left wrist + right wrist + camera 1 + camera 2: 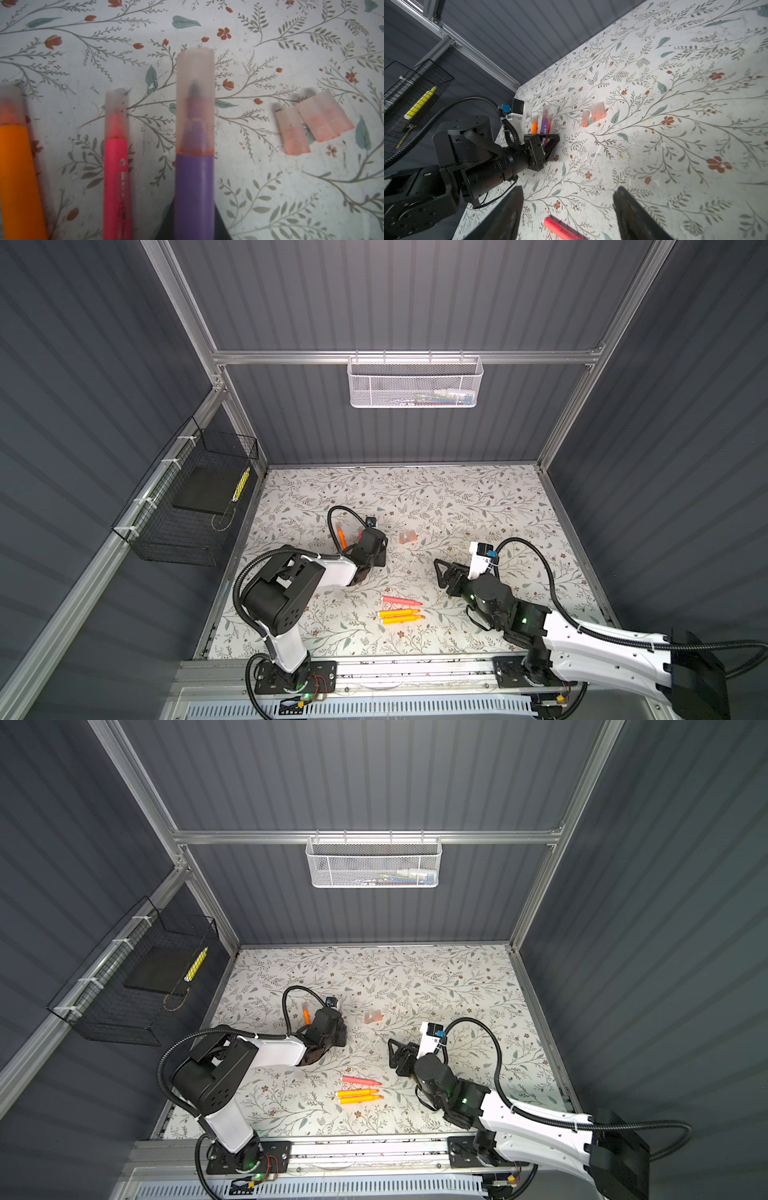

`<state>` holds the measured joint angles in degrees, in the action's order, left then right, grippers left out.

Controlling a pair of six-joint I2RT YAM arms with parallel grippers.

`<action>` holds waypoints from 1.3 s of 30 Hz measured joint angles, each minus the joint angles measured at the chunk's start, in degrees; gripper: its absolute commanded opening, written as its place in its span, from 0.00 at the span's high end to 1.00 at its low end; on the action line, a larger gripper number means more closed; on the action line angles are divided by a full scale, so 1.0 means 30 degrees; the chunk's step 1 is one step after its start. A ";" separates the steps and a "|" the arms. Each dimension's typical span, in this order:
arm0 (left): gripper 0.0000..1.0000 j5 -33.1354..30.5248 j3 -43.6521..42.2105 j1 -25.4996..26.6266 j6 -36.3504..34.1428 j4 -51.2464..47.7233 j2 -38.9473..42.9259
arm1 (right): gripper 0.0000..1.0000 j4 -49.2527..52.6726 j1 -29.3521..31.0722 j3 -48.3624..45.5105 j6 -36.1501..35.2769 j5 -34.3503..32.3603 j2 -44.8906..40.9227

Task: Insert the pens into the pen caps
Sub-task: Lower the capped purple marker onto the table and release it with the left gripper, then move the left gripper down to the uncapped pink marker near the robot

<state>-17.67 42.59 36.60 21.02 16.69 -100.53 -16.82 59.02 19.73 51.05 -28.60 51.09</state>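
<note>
My left gripper (194, 228) is shut on a purple pen (194, 187), its dark fingers (221, 226) pressed to both sides of the barrel. A translucent pen cap (195, 93) covers that pen's tip. Beside it on the table lie a capped pink pen (116, 176) and a capped orange pen (16, 176). Three loose pen caps (293, 131) (407, 537) lie just to the right. In both top views a pink pen (401, 600) and two orange pens (401, 612) lie uncapped at the front centre. My right gripper (569, 188) (439, 572) hangs open over the pink pen's end (560, 228), holding nothing.
A black wire basket (187, 506) with a yellow item hangs on the left wall. A white mesh basket (415, 381) hangs on the back rail. Dark walls close in the floral table (478, 497) on three sides, and a metal rail (415, 672) runs along the front.
</note>
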 measured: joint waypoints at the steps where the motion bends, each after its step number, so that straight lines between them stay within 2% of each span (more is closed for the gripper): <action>1: 0.72 -0.0066 0.0036 0.0000 -0.0066 -0.0080 0.0000 | 0.28 -0.0087 -0.0015 -0.0117 0.0015 0.0000 -0.0095; 4: 0.66 -0.0182 0.0117 0.0000 -0.0255 -0.0321 0.0022 | 0.28 -0.0073 -0.0036 -0.0328 0.0058 0.0022 -0.0138; 9: 0.63 -0.0189 0.0605 0.0000 -0.0452 -0.1559 0.0204 | 0.29 0.0044 -0.0036 -0.0328 0.0058 0.0029 -0.0153; 12: 0.58 -0.0109 0.0670 0.0000 -0.0823 -0.2346 0.1115 | 0.29 0.0029 -0.0036 -0.0328 0.0058 0.0058 -0.0168; 19: 0.50 0.0561 0.0131 0.0007 -0.2463 -0.2659 0.6288 | 0.27 0.0816 -0.0335 -0.0080 -0.0437 0.0517 -0.0750; 24: 0.47 0.1996 -0.3009 0.0080 -0.3781 -0.1508 1.0630 | 0.25 0.2790 -0.1982 0.0474 -0.1282 0.1151 -0.2710; 27: 0.47 0.3045 -0.4626 0.0284 -0.4014 -0.1137 1.2109 | 0.22 0.5078 -0.3410 0.1093 -0.1887 0.1326 -0.4401; 30: 0.47 0.3249 -0.5027 0.1071 -0.4000 -0.1617 1.2655 | 0.21 0.7162 -0.4532 0.1719 -0.2543 0.1224 -0.5945; 34: 0.45 0.2200 -0.4816 0.3300 -0.3351 -0.3257 1.3515 | 0.23 0.9078 -0.6040 0.1909 -0.2892 0.1413 -0.6768; 39: 0.47 0.0780 -0.2492 0.5304 -0.2047 -0.7278 1.2509 | 0.26 1.0134 -0.6914 0.1719 -0.2878 0.2754 -0.6892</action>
<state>-15.33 35.11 52.51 14.87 -5.15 -63.00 13.58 38.28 24.88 42.41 -20.34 30.41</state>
